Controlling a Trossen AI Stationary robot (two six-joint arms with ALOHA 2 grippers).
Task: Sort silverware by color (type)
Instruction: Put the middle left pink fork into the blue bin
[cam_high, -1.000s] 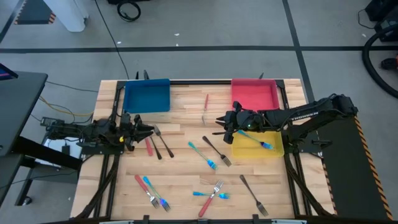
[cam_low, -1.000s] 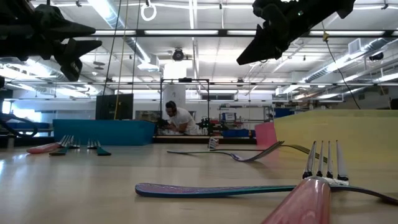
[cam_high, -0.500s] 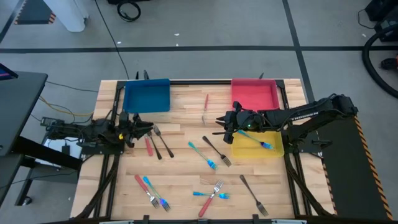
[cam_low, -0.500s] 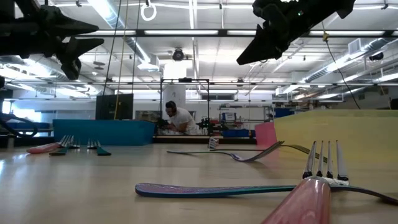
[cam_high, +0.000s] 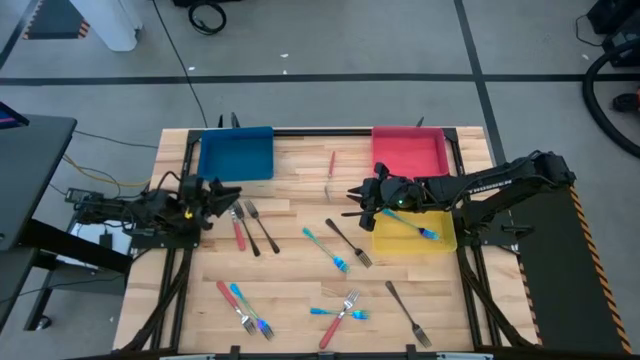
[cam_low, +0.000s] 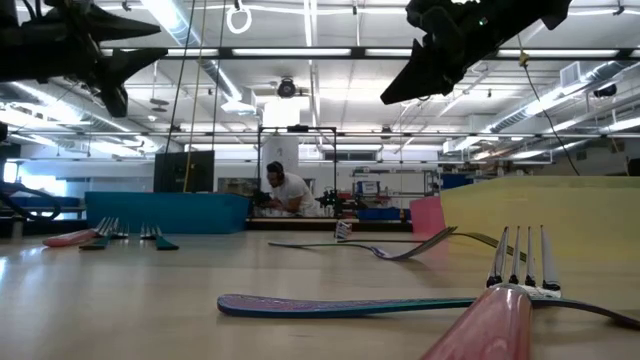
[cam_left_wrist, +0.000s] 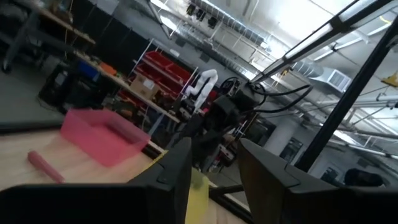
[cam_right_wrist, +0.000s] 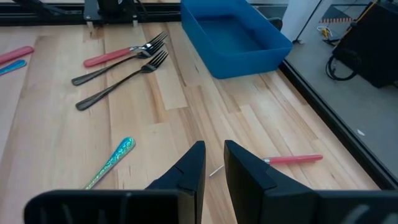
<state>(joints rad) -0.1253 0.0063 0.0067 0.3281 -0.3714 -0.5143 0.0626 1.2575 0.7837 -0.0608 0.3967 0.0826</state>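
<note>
Forks lie scattered flat on the wooden table. A red-handled fork (cam_high: 239, 233) and two dark metal forks (cam_high: 262, 227) lie just in front of my left gripper (cam_high: 232, 192). That gripper is open, hovers above the table's left side and is tipped upward. My right gripper (cam_high: 351, 200) is open, pointing left, raised over the table's middle. A light blue fork (cam_high: 326, 250) and a dark fork (cam_high: 348, 243) lie nearby. One blue fork (cam_high: 425, 232) lies in the yellow tray (cam_high: 392, 240). A red fork (cam_high: 331, 165) lies near the far edge.
The blue tray (cam_high: 236, 153) sits at the far left, the red tray (cam_high: 408, 152) at the far right. More forks (cam_high: 340, 308) lie along the near edge, with a dark one (cam_high: 408, 313) to the right. A person (cam_low: 283, 190) sits far behind the table.
My left gripper has drawn back a little toward the table's left edge, risen and tipped its fingers upward, away from the forks beneath it. The right gripper and the forks have stayed where they were.
</note>
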